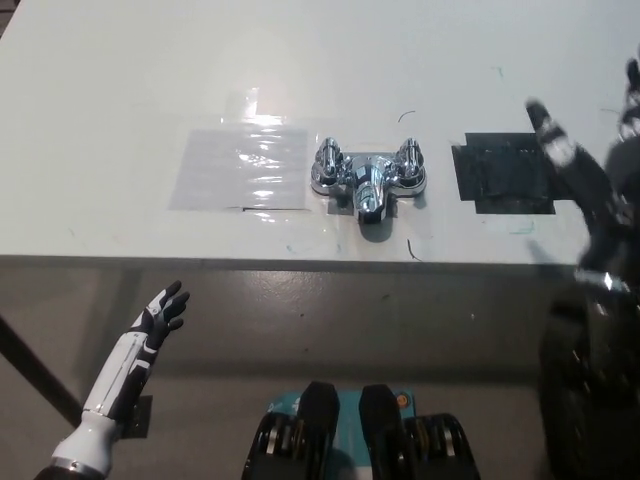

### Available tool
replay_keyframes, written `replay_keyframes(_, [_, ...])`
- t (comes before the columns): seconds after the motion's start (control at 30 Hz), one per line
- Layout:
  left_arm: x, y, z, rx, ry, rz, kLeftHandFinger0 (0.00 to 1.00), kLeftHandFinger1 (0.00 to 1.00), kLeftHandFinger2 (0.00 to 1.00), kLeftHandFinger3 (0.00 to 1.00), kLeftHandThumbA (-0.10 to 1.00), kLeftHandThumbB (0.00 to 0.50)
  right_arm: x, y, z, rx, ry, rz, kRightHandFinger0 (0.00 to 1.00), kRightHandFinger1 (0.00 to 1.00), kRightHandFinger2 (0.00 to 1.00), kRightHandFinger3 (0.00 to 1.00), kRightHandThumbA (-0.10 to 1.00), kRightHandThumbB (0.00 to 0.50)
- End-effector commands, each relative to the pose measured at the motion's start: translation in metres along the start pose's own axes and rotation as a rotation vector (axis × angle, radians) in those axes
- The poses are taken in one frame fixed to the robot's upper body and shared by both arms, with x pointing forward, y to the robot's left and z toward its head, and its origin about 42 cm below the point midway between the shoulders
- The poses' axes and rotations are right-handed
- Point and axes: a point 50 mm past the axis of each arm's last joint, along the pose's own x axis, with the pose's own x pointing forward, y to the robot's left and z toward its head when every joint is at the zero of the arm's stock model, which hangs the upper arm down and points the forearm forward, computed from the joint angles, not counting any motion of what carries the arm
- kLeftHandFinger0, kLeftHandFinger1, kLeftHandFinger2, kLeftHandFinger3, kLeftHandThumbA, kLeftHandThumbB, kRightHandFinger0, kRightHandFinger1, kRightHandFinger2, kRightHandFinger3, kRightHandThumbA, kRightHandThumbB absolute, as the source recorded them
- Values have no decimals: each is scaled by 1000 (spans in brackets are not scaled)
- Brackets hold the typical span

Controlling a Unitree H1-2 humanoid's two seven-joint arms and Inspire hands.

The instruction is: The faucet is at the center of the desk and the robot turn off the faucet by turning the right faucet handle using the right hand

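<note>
Well clear of faucet (368, 176) at desk (120, 90) centre: right hand (600, 170) at far right, fingers spread, empty. Rested low at left: left hand (160, 312), fingers open.

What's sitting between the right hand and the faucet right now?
In the head view, a black taped patch lies on the desk between the open right hand and the faucet; otherwise bare tabletop.

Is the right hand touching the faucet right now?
No. The right hand is open at the picture's far right, past the black patch, well apart from the faucet.
</note>
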Motion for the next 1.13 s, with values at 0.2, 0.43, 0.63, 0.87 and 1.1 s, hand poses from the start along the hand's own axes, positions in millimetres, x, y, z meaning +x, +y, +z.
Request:
replay_keyframes(0.2, [8, 9, 13, 23, -89, -34, 1000, 1000, 1000, 1000, 993, 381, -100, -48, 18, -173, 8, 368, 1000, 1000, 1000, 1000, 1000, 330])
replay_keyframes(0.43, [5, 9, 13, 24, -84, -23, 1000, 1000, 1000, 1000, 1000, 380, -133, -54, -19, -201, 187, 326, 1000, 1000, 1000, 1000, 1000, 314])
replay_keyframes(0.63, [4, 11, 13, 22, -76, -18, 1000, 1000, 1000, 1000, 1000, 395, -148, -52, -44, -206, 289, 299, 1000, 1000, 1000, 1000, 1000, 221])
replay_keyframes(0.87, [4, 10, 12, 19, -74, -15, 1000, 1000, 1000, 1000, 1000, 404, -157, -56, -63, -175, 379, 288, 1000, 1000, 1000, 1000, 1000, 249])
replay_keyframes(1.1, [4, 10, 11, 16, -68, -12, 1000, 1000, 1000, 1000, 1000, 416, -160, -55, -65, -162, 395, 295, 1000, 1000, 1000, 1000, 1000, 228])
